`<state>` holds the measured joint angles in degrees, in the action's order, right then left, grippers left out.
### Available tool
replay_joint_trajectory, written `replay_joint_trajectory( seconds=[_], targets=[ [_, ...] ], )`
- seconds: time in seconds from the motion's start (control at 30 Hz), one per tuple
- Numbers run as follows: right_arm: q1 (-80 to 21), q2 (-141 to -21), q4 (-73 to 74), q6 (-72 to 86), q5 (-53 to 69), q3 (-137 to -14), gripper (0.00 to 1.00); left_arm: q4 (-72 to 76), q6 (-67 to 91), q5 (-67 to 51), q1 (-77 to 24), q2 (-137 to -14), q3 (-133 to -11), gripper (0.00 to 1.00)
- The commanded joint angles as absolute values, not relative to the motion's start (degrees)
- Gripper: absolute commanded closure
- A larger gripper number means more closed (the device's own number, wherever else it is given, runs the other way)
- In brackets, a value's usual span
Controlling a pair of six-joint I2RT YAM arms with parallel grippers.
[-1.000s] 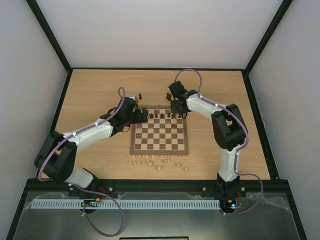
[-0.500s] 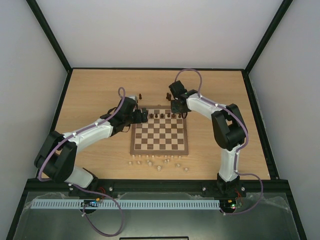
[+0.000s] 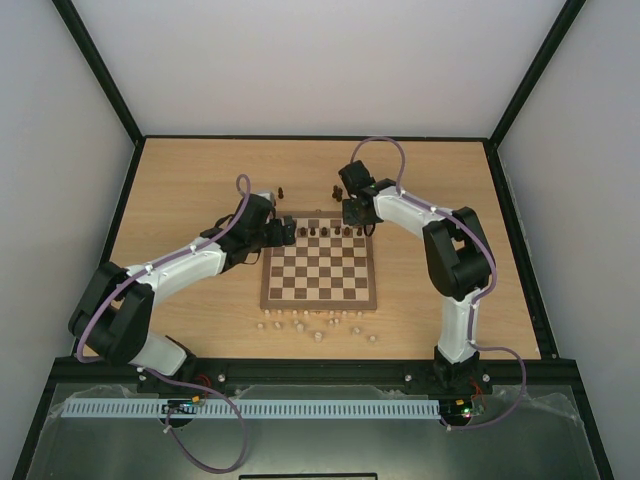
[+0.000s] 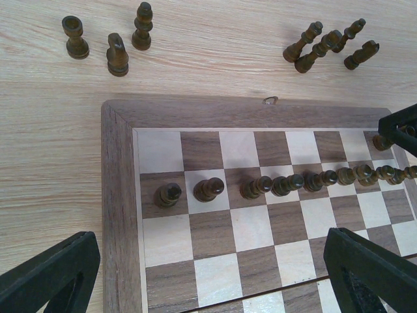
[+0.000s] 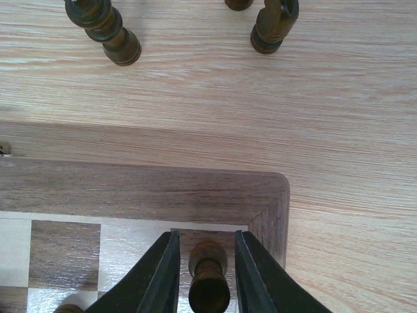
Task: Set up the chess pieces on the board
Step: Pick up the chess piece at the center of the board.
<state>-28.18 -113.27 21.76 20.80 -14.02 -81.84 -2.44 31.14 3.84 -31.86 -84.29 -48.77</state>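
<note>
Straddling a dark chess piece (image 5: 208,287) upright on a corner square of the board (image 5: 130,189), the right pincer (image 5: 206,238) has jaws slightly apart, a thin gap on each side, likely leaving it standing. The left pincer (image 4: 212,261) hangs wide apart above the pawn row (image 4: 287,184). Loose dark pieces (image 4: 117,55) wait on the surface (image 5: 195,98) toward its far edge.

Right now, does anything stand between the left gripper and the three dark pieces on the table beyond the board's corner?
Yes. Two dark pawns stand on the board, in line between the open left gripper and the three pieces. The back-row squares behind them are bare.
</note>
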Motion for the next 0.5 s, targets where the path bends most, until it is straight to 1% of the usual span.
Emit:
replay_joint_trajectory(
  seconds=[0.0,0.1,0.2,0.3,0.47],
  targets=[
    [-27.95,-111.7,22.54,20.34,-14.56,-81.1,0.75,-1.94,31.08,3.65,-31.68,-82.62,-48.25,0.03],
    [-27.43,-109.53,22.23,20.26,-15.27,-80.9,0.64,-1.89,31.1,3.6,-31.72,-82.53,-48.25,0.03],
    [-25.7,-107.5,20.91,21.07,-13.32,-80.92,0.58,-1.85,31.17,3.52,-31.67,-82.44,-48.2,0.03],
    [-23.44,-108.29,20.59,21.76,-12.76,-83.34,0.56,-1.81,31.19,3.43,-31.73,-82.36,-48.22,0.02],
    [-20.24,-115.6,22.91,21.65,-12.13,-91.08,0.57,-2.06,31.17,3.61,-31.7,-81.92,-48.18,0.01]
  ],
)
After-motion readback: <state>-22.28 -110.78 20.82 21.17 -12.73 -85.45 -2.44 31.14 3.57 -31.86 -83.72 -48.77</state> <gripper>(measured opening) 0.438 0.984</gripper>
